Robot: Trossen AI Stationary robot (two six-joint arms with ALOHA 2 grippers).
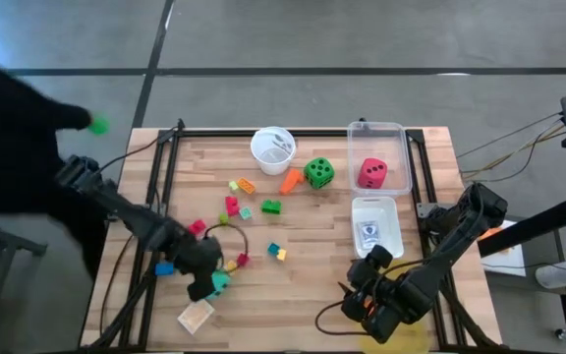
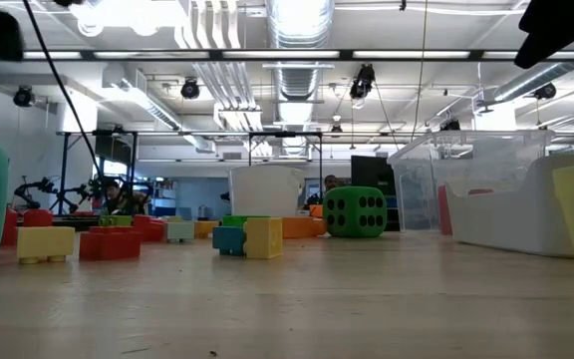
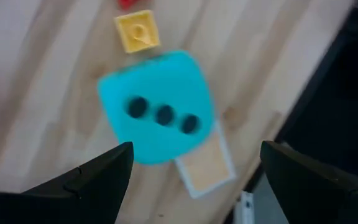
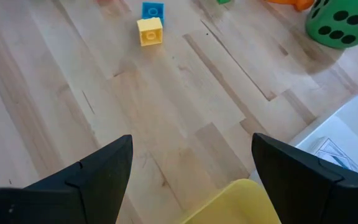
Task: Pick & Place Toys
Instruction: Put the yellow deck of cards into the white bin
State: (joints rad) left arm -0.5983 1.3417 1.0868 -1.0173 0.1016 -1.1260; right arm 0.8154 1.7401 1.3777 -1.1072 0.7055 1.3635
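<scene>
Directly below the left gripper, fingers spread, sits the teal foam die at the table's near-left, far from the waiting, likewise spread right gripper.

High cam looks straight down on the whole table plus surrounding floor; low cam sits at tabletop level, facing across the boards into the room behind, with blocks close and the green die mid-distance. Left wrist cam points down, close over the teal die and tan tile, both also at the high view's lower left. Right wrist cam looks obliquely across bare boards toward the yellow block and green die, which high and low views share.
</scene>
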